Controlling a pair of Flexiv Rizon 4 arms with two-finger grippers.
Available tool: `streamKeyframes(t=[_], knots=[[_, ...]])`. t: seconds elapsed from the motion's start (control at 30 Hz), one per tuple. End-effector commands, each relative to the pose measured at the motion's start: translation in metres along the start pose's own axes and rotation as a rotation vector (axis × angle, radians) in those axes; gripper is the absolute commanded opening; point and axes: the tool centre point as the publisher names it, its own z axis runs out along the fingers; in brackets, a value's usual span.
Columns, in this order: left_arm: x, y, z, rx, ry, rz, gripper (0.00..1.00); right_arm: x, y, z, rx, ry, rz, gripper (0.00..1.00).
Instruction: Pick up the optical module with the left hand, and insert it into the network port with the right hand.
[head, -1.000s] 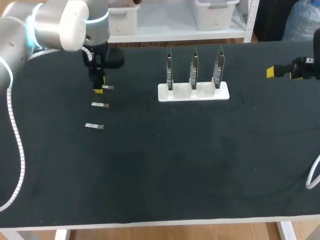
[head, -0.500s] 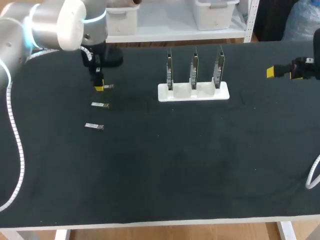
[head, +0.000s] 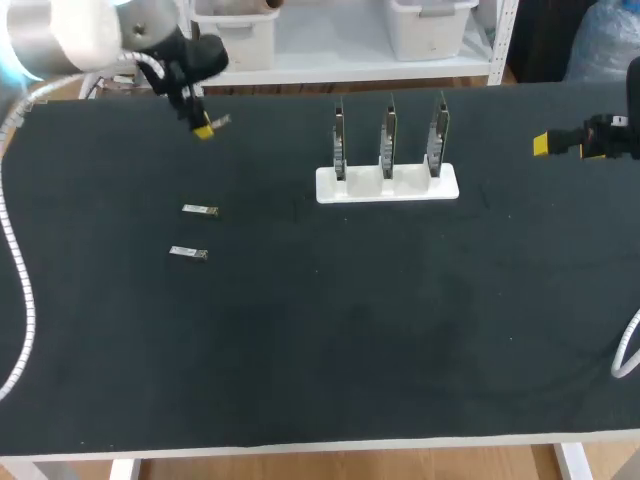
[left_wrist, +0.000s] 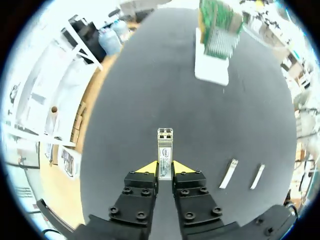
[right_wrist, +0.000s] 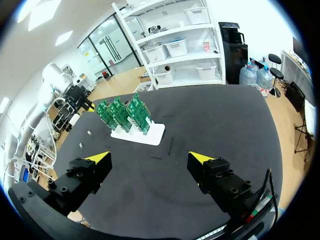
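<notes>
My left end effector (left_wrist: 164, 169) is clamped on the optical module (left_wrist: 165, 150), holding it clear of the bench (head: 330, 330) (two spare modules (head: 200, 210) lie there). My right end effector (right_wrist: 150, 159) hangs with fingers apart, well right of the network port cards (head: 387, 140)

Silver optical module (left_wrist: 165, 147), seemingly white-labelled; yellow-tipped black left hand (left_wrist: 165, 168); green cards (right_wrist: 122, 114), white stand (head: 442, 186); black table (head: 350, 330).

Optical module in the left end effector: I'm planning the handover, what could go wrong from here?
The left end effector grips the small silver optical module by one end only; it may pivot or slip. The open right end effector sits far across the black table: a long transfer.
</notes>
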Motion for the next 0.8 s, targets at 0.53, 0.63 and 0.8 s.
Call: streamKeyframes(t=[0.53,0.63,0.8], knots=[[-0.055,-0.033,-0.113,-0.031,-0.780,-0.130,0.00,0.000,0.002,-0.001,0.009,0.000,0.001,1.00],[-0.065,-0.039,-0.124,0.005,-0.880,-0.141,0.00,0.000,0.002,-0.001,0.009,0.000,0.001,1.00],[-0.083,-0.052,-0.133,0.079,-0.999,-0.138,0.00,0.000,0.002,-0.001,0.009,0.000,0.001,1.00]])
